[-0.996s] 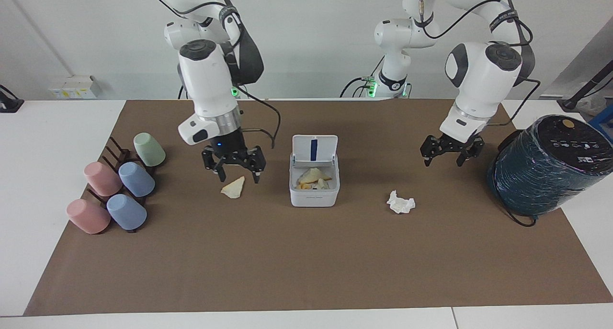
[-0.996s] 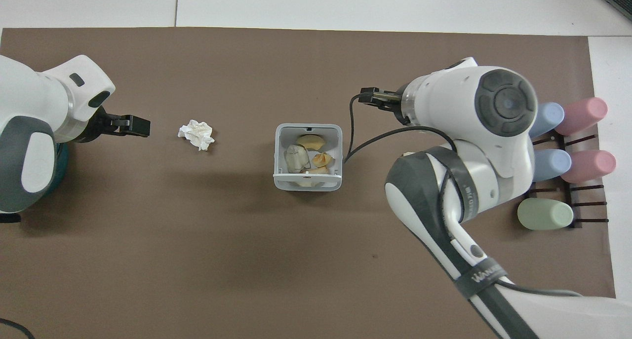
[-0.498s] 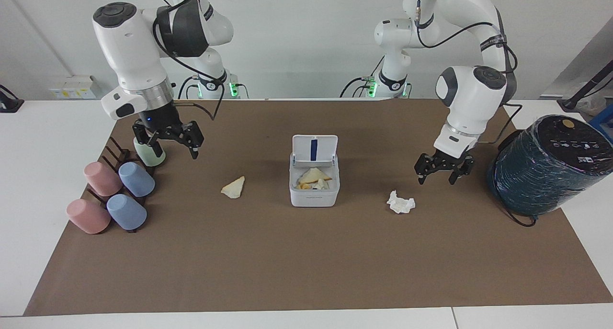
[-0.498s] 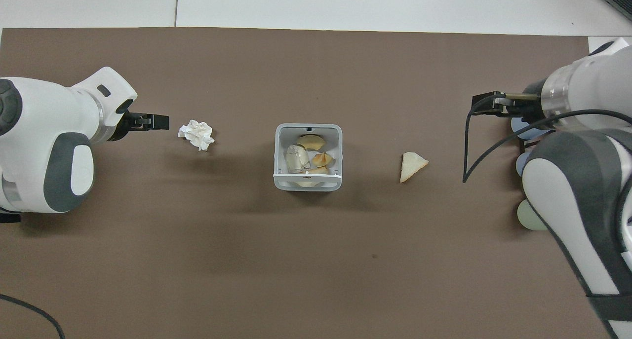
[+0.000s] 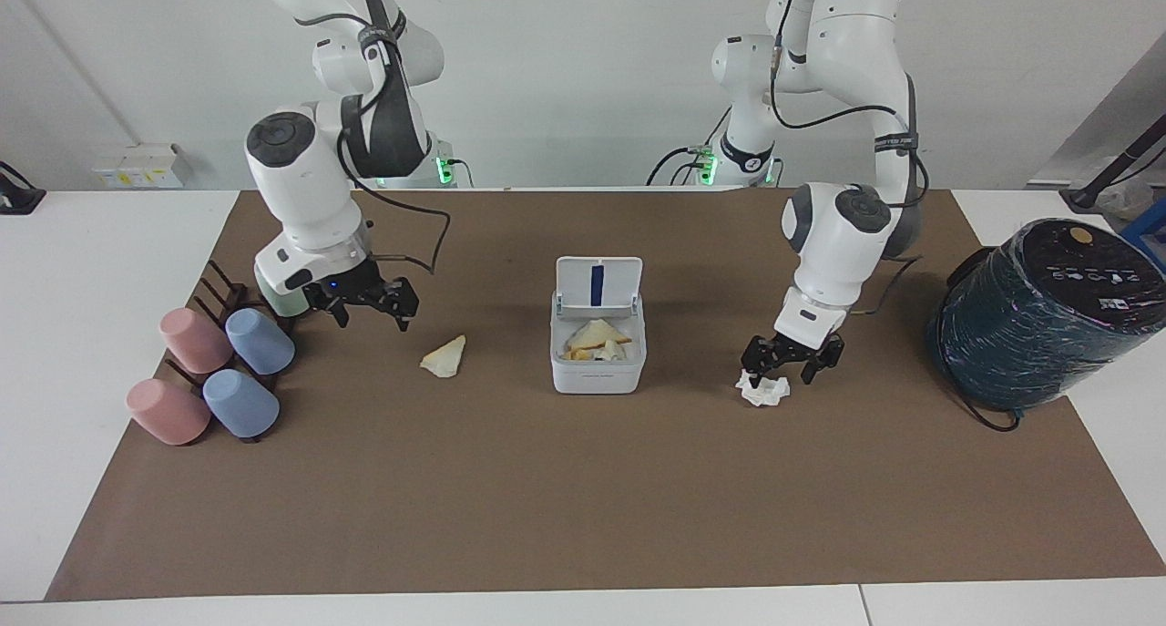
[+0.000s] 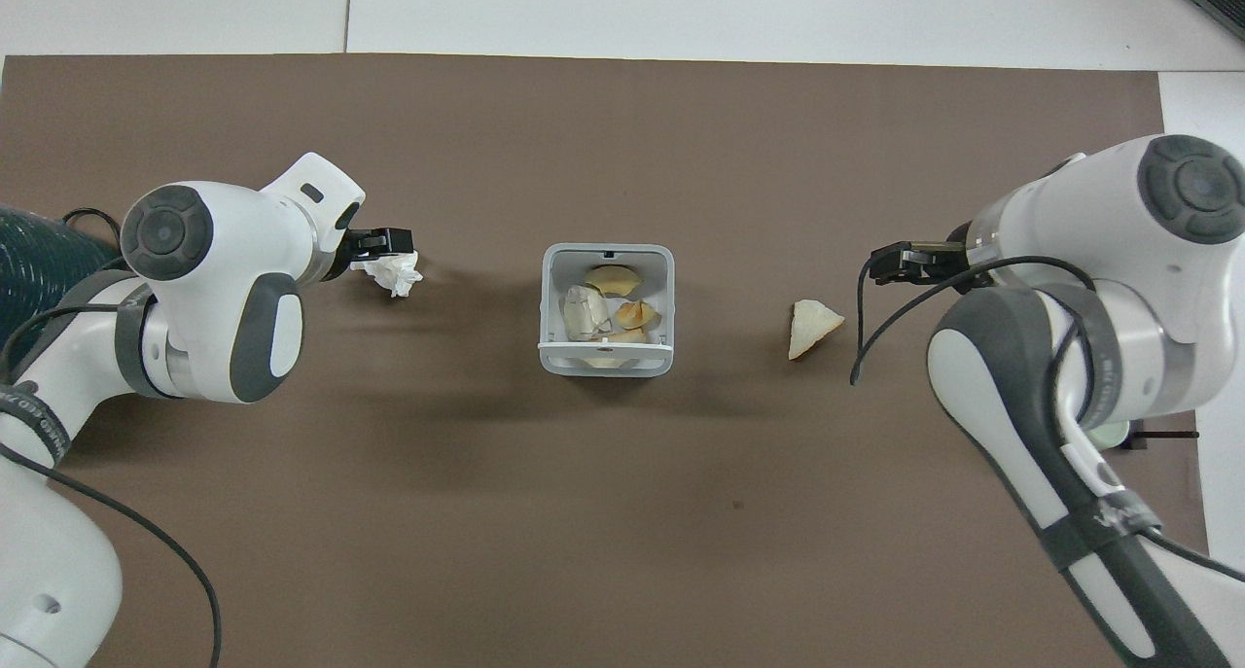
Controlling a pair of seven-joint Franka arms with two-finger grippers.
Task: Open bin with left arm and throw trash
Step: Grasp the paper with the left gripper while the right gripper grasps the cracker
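Observation:
The white bin [image 5: 597, 378] stands mid-mat with its lid [image 5: 619, 284] upright and open, blue strip showing. Inside lie a yellow-orange lump [image 6: 637, 314] and pale scraps. The bin's rim also shows in the overhead view [image 6: 547, 308]. The wrinkly white tissue wad [image 5: 763, 391] lies beside the bin toward the left arm's end. My left gripper [image 5: 789, 367] is open, low over the wad [image 6: 397, 273], its fingertips at the wad's top. The cream triangular piece [image 5: 444, 357] lies on the mat toward the right arm's end. My right gripper [image 5: 369, 305] is open and empty, near the cups.
Pastel cups [image 5: 260, 341] lie on a dark rack at the right arm's end. A big dark teal cylinder [image 5: 1038, 321] stands at the left arm's end, close to the left arm. The brown mat [image 5: 583, 498] covers the table.
My left gripper came down from beside the teal cylinder onto the tissue wad. My right gripper left the triangular piece, swung toward the cups, then came partway back, lower.

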